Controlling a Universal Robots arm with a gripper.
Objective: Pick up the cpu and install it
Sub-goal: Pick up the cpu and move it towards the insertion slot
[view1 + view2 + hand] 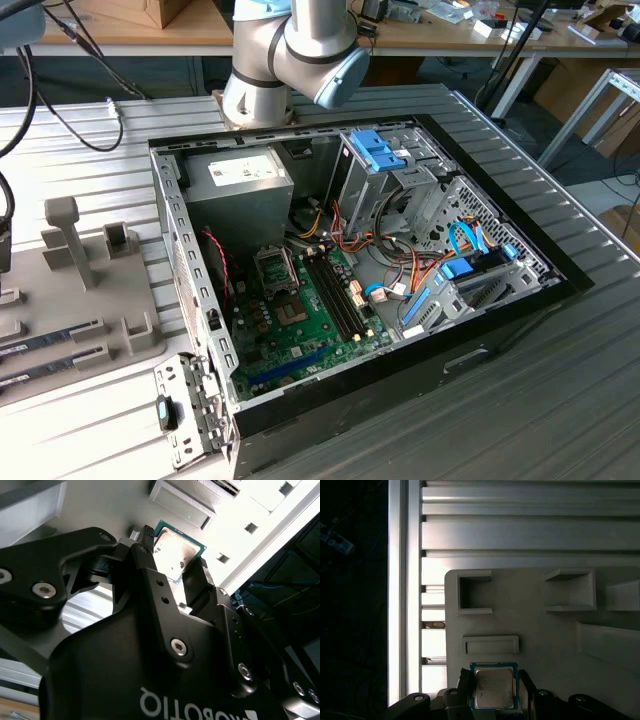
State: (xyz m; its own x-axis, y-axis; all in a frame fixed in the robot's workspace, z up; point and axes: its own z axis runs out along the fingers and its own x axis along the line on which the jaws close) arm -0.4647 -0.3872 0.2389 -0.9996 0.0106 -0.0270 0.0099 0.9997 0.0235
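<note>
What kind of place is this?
Probably a robotics lab or workshop: a robot arm by an open computer case on a ribbed metal table, its tool gripping a chip, cluttered workbenches behind.

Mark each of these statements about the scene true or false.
1. The gripper has the cpu between its fingers. True.
2. The cpu lies in the motherboard's socket. False: it is at the gripper, over the grey tray.
3. The computer case lies open, with the green motherboard exposed. True.
4. The cpu's top is black. False: it is silver-grey metal with a green edge.
</note>
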